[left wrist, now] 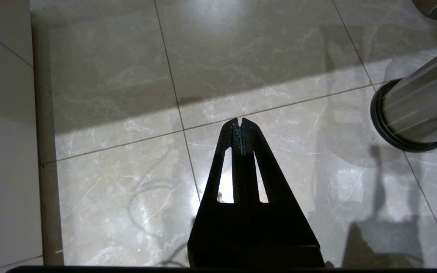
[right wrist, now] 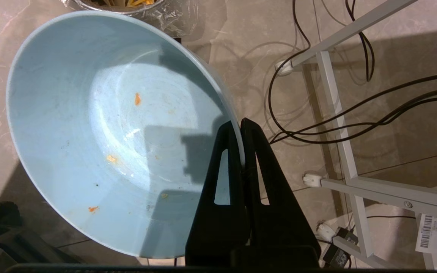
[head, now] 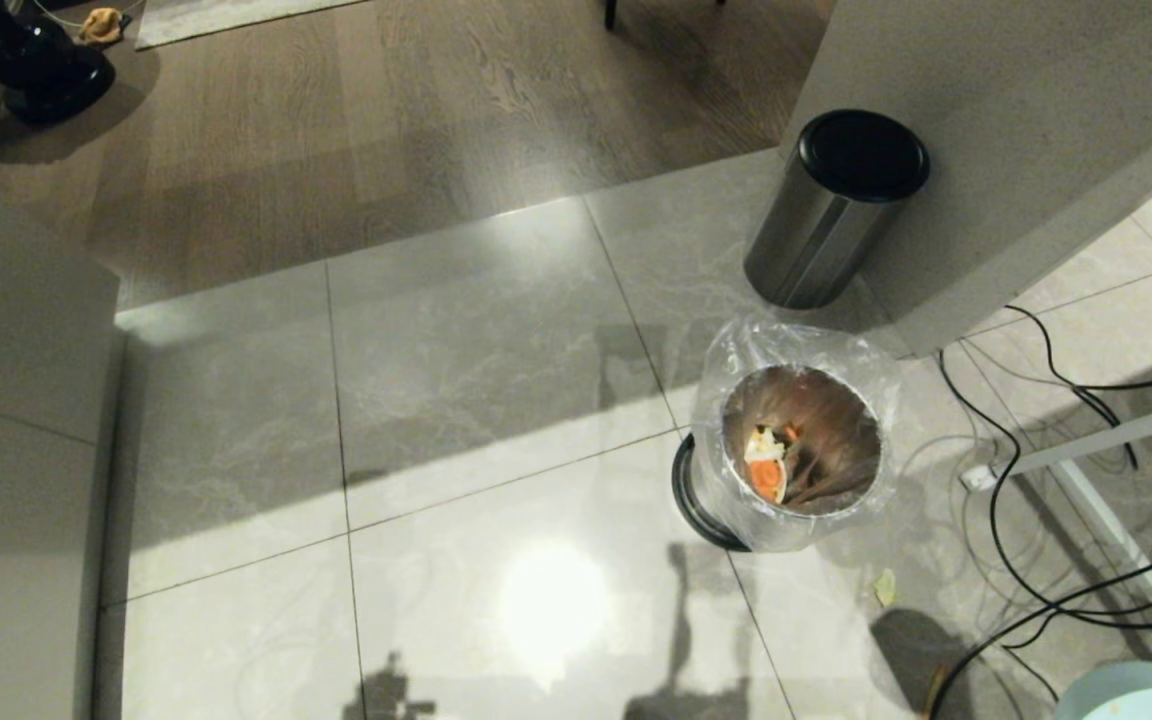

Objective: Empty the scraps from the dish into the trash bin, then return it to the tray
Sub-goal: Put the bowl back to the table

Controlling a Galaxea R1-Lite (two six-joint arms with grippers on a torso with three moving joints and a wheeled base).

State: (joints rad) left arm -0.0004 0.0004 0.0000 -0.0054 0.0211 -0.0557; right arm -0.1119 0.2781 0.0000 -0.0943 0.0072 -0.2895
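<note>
The right gripper (right wrist: 240,127) is clenched on the rim of the bowl (right wrist: 101,129), one finger inside the wall and one outside, and holds it clear of the floor just beside the bin (head: 794,445), on the side nearer the robot; in the head view only a sliver of the bowl shows, at the lower right corner. The scraps (head: 768,465) already lie inside the bin's bag, against its near wall, so the emptying looks done and the trip back is what remains; the tray is not in sight from here. A few orange and pale crumbs cling to the bowl's inside, and one pale bit (head: 884,587) lies on the tiles just beside the bin. The bowl is round, so it has no long axis to speak of; it hangs from the pinch at one edge, its mouth facing back toward the wrist and its far rim reaching toward the bin. What worries me is that thin pinch on a smooth rim: a quick swing could let the bowl pivot or slip. The cables (head: 1026,480) and white frame leg (head: 1106,435) just beside the bin could also snag the arm. The left gripper (left wrist: 240,122) hangs with fingers pressed together, holding nothing, well apart from the bin.
</note>
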